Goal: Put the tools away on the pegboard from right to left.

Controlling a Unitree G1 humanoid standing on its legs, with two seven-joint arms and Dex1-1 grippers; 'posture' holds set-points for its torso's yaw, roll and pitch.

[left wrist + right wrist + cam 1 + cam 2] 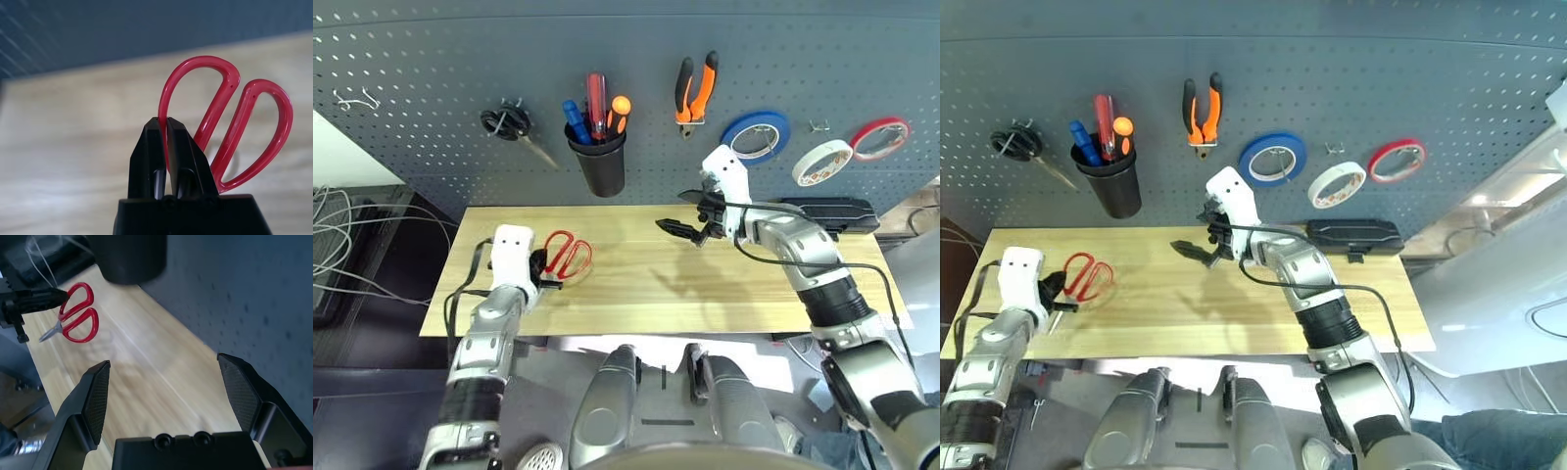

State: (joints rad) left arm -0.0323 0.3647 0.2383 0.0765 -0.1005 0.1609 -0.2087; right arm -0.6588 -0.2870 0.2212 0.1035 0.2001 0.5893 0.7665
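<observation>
Red-handled scissors (570,255) are at the left of the wooden table (636,284). My left gripper (549,268) is shut on one handle loop (195,88), its fingertips (157,128) pinching the red rim. The scissors are lifted off the wood. My right gripper (683,213) hovers open over the table's middle, holding nothing, close to the pegboard (431,78). On the pegboard hang the orange-handled pliers (696,90) and the white tape roll (821,162). The orange-and-black screwdriver (619,113) stands in the black cup (600,162).
Black-handled scissors (514,125) hang at the pegboard's left, next to a bare wire hook (357,99). A blue tape roll (756,134) and a red one (879,138) flank the white roll. A black case (827,211) lies at the table's back right. Cables (342,255) trail off to the left.
</observation>
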